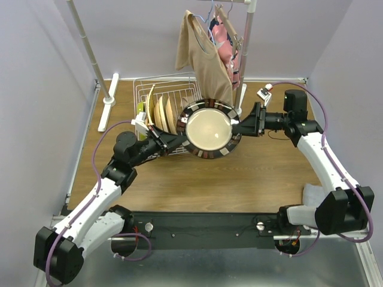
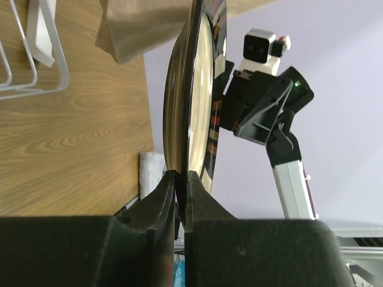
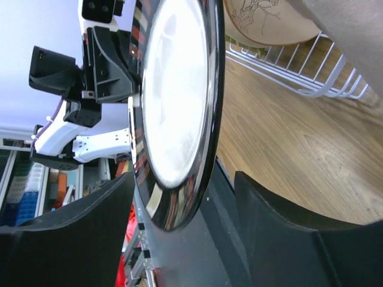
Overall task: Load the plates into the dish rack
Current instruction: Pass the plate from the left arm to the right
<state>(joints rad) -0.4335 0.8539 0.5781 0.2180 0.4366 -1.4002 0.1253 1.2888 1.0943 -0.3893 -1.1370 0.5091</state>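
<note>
**A:** Plate (image 1: 209, 128), dark-rimmed with a beige centre, hangs above the table at the middle of the overhead frame, face turned to the camera, just in front of the dish rack (image 1: 141, 91). Who has it?

**B:** The left gripper (image 1: 182, 139), its jaws clenched on the rim at the plate's left edge. At the opposite edge, the right gripper (image 1: 239, 127) has its jaws spread wide. The rim sits between them, but the wrist view shows no pinch.

**A:** And the rack?

**B:** White wire, above and left of centre. Several peach and cream plates (image 1: 163, 113) already stand on edge in its left half. Its right half is partly hidden behind the held plate and a hanging beige garment (image 1: 206, 60).

**A:** What does a clean placement call for?

**B:** Likely tipping the plate on edge, parallel to the standing ones, and lowering it between the next free prongs. The rim looks glossy, so a single pinch may slip. Release only once the plate is seated, and keep the plate from snagging the garment.
</note>
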